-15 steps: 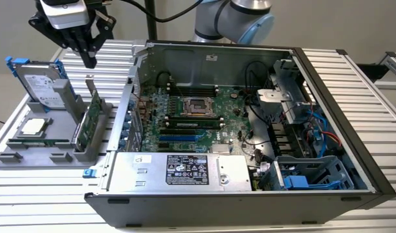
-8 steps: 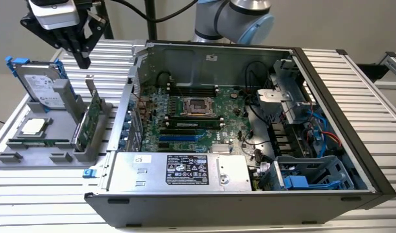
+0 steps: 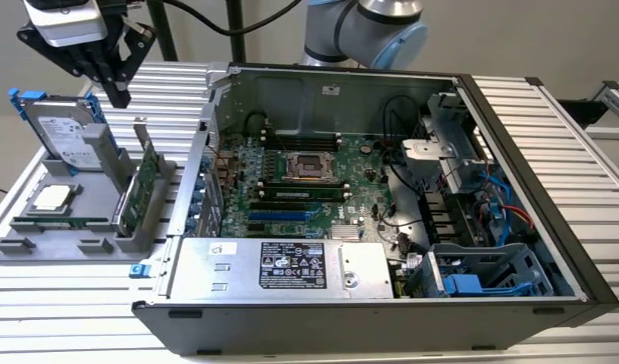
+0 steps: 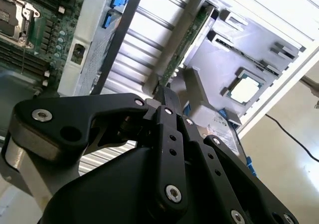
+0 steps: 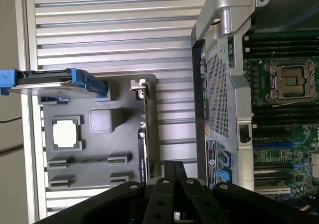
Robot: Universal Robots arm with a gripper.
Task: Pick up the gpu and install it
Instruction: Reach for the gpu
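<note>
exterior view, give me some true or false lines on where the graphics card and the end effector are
1. The graphics card is plugged into the motherboard. False: it stands on edge in the grey holder, outside the computer case.
2. The end effector hangs above the holder and holds nothing. True.
3. The computer case is open and shows the motherboard. True.
4. The hard drive lies flat inside the case. False: it stands upright in the holder, in its blue frame.
5. A processor chip lies flat in the holder. True.
</note>
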